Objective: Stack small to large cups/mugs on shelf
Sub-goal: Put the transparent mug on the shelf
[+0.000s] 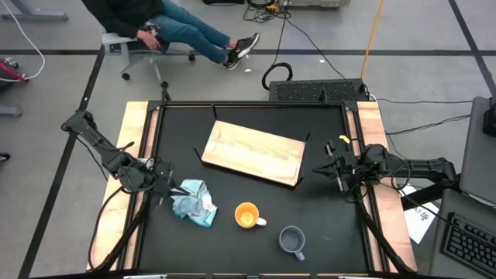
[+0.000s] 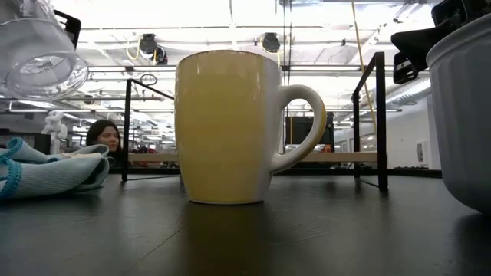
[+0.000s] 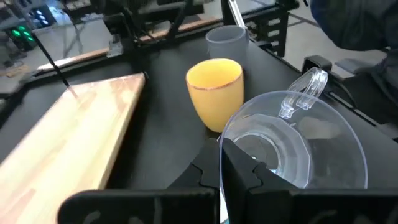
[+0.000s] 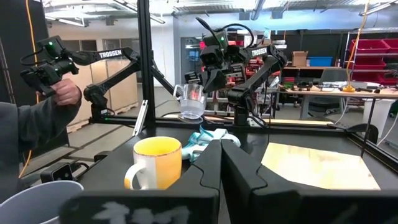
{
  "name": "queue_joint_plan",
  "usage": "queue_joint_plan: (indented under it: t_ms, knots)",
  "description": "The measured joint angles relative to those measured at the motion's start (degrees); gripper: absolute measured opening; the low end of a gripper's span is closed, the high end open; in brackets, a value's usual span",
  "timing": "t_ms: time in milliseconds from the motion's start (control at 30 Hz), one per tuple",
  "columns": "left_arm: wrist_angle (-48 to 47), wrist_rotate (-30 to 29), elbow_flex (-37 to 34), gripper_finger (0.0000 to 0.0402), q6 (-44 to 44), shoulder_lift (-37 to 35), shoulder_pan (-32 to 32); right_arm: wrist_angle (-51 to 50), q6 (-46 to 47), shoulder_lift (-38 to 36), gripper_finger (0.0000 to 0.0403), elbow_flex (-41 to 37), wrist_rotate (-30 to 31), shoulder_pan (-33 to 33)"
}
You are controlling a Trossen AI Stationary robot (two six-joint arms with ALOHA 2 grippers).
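Observation:
My left gripper is shut on a clear glass cup and holds it in the air over the table's left part, above a light blue cloth. The cup also shows in the low view and the right wrist view. An orange mug with a white handle stands upright on its base near the front middle. A grey-blue mug stands to its right. The wooden shelf board lies flat mid-table. My right gripper hangs shut at the right, touching nothing. My left gripper pinches the glass cup's wall at the rim, on the side away from the handle, with one finger inside the mouth and the other outside. The cup is lifted clear of the table and tilted, its base lower than the fingers.
A black metal frame runs around the tabletop, with upright posts toward the back. Light wooden strips border both sides. A person sits on a chair beyond the far edge, and a hand with a controller shows at the left of the right wrist view.

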Motion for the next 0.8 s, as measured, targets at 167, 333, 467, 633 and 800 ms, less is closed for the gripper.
queue_joint_plan:
  t_ms: [167,333,467,633,800]
  knots:
    - [3.14,-5.23,0.0,0.0,-0.17,0.04,3.29,0.02,0.91,0.0,0.0,0.0,-0.01,-0.02]
    - [7.54,-2.25,0.0,0.0,2.04,0.09,8.71,0.02,1.04,0.0,0.0,-0.01,-0.01,0.0]
    - [13.08,1.99,0.0,0.0,2.43,0.17,13.63,0.02,1.04,0.0,0.0,0.0,0.0,-0.01]
    - [14.99,3.53,0.66,0.0,2.36,0.16,20.57,0.02,0.55,0.0,0.0,0.0,0.0,0.0]
    - [14.37,12.32,3.58,0.0,2.41,2.36,28.78,0.12,-0.17,0.0,0.0,0.0,0.0,-0.02]
